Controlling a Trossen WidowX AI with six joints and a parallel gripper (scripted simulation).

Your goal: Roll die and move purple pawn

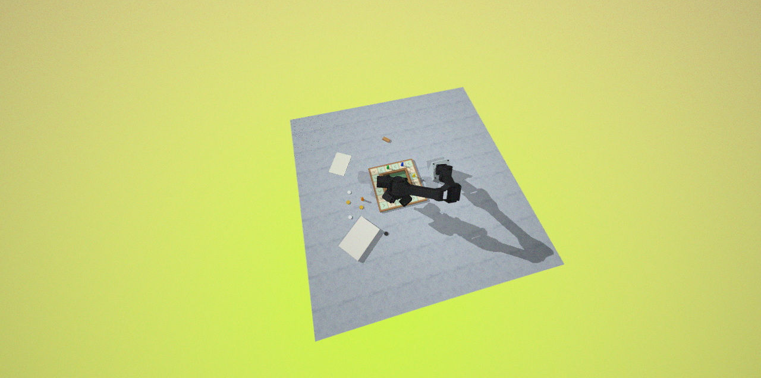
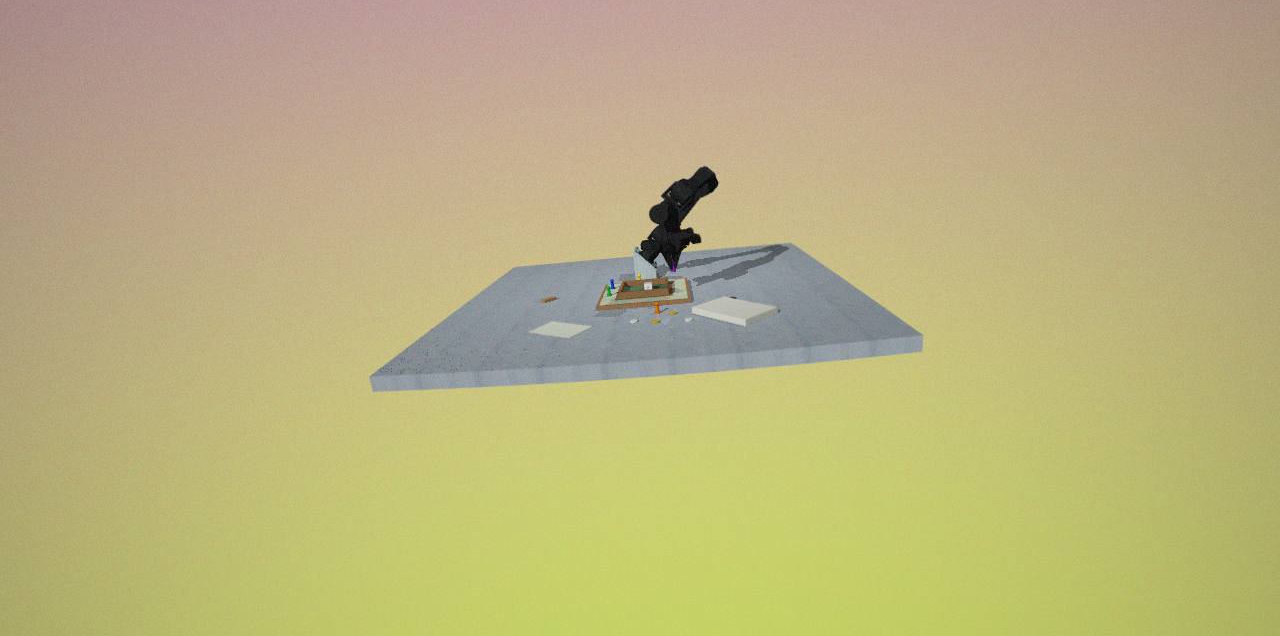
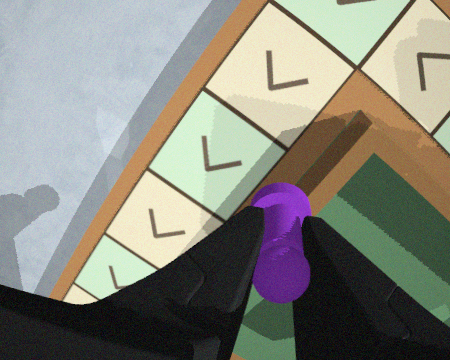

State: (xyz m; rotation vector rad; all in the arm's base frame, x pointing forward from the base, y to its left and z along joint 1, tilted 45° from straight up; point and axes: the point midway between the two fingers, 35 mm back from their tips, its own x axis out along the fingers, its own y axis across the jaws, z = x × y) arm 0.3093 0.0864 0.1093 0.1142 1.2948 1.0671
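1. Gripper [image 3: 281, 223] fingers are clamped narrow on the purple pawn [image 3: 281, 247], one black finger on each side of its body, with the rounded end sticking out past the tips.
2. Purple pawn hangs lifted off the board [image 3: 205, 107]; in the wrist view it sits over the brown inner wall where the track of arrow squares meets the green tray [image 3: 399, 234].
3. Track squares alternate pale green and cream, each with a dark arrow mark, and a brown rim runs along the outer edge beside the grey table [image 3: 85, 40].
4. Seen from the exterior view, the arm [image 2: 680, 202] leans over the right end of the board [image 2: 644, 292], with the pawn [image 2: 672, 267] a small purple speck under the gripper, above that end of the board.
5. Blue and green pawns [image 2: 610, 287] stand at the left end of the board, and a small white cube in the tray looks like the die [image 2: 646, 284], though it is too small to read any pips.
6. From the top view, the arm [image 1: 420, 192] stretches from its base across the board [image 1: 396, 189] and covers much of it.
7. Off the board lie a white box [image 1: 359, 238], a flat white card [image 1: 339, 163], a small brown piece [image 1: 386, 138] and several little white and orange tokens [image 1: 355, 201], all well apart from the gripper.
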